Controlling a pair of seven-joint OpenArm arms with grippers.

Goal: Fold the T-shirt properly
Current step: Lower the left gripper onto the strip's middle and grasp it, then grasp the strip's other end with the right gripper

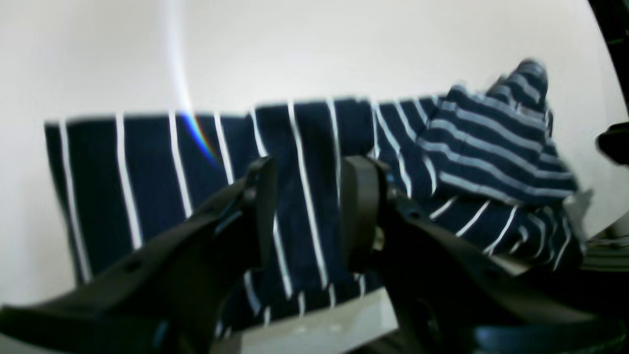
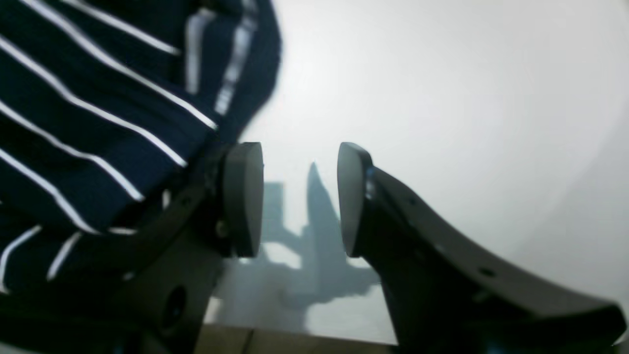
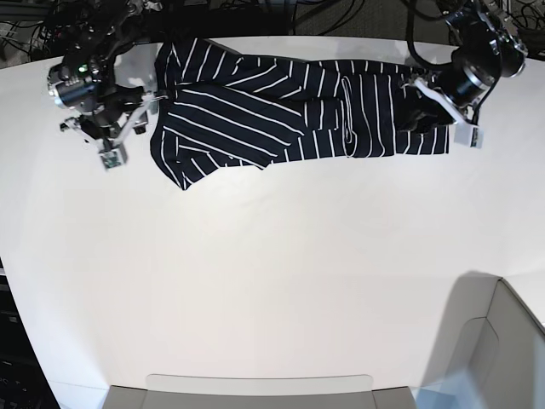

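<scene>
At nine to ten o'clock of the white table [image 3: 272, 290], the right gripper [image 3: 136, 119] sits just beside the T-shirt [image 3: 289, 111], its jaws parted around nothing but bare tabletop. The T-shirt lies stretched across twelve o'clock, partly folded. At two o'clock the left gripper [image 3: 430, 106] hovers over its hem, jaws apart, gripping nothing. No readable writing shows.

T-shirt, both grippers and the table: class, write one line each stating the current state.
T-shirt: lying on the table, partly folded into a long band, one sleeve end folded over.
Left gripper: open, empty, above the striped fabric.
Right gripper: open, empty, beside the shirt's edge.
Table: white, shirt near its far edge.
</scene>
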